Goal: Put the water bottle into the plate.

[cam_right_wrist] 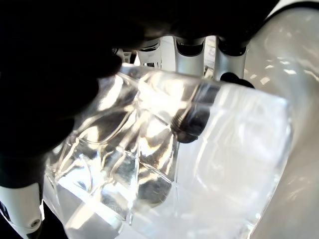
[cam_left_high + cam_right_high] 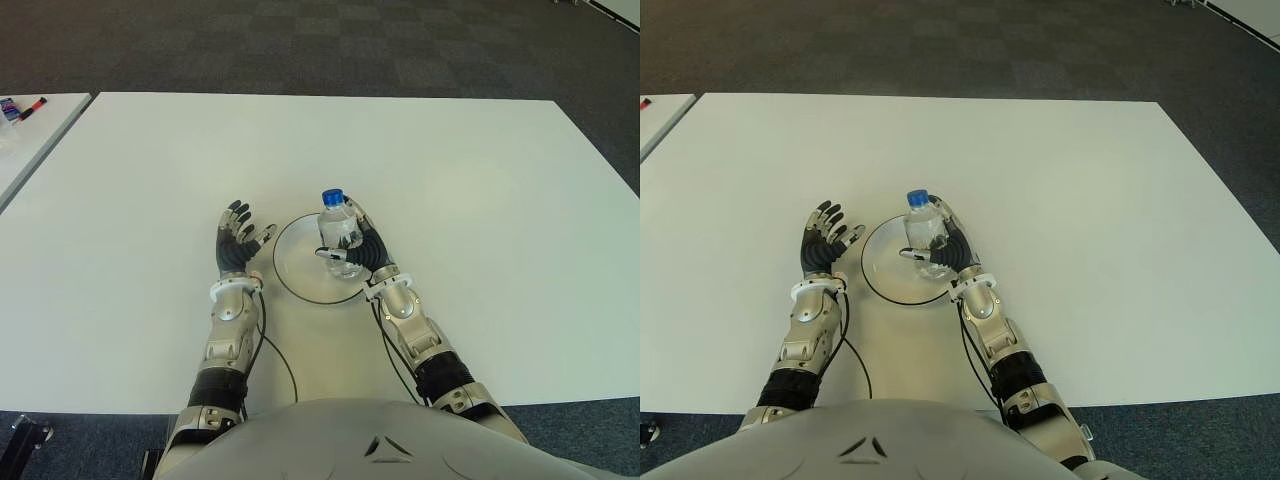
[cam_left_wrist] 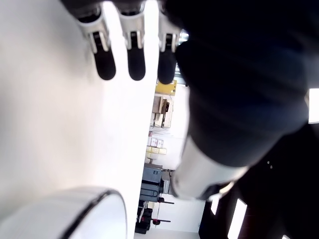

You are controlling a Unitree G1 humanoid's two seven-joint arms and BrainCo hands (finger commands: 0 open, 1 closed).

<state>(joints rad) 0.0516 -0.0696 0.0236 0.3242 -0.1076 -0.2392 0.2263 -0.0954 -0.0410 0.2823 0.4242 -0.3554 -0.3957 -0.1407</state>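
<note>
While the white table [image 2: 480, 200] fills most of both eye views, a second pale surface with a small red and blue item [image 2: 22, 108] on it shows at the upper left corner of the left eye view. Left of centre, the left hand [image 2: 238, 243] shows palm facing right with its fingers [image 3: 105, 63] spread and relaxed, holding nothing, just beside the left rim of the plate [image 2: 292, 268]; whether it touches the table cannot be told. At the centre of the frame lies that round white plate with its dark rim. Over the plate's right part the water bottle [image 2: 340, 232] stands upright, clear with a blue cap; whether its base rests on the plate cannot be told. Just right of it, the right hand [image 2: 362, 248] is wrapped around the bottle's body, and its wrist view shows dark fingers [image 1: 192, 119] pressed against the clear ribbed plastic.
</note>
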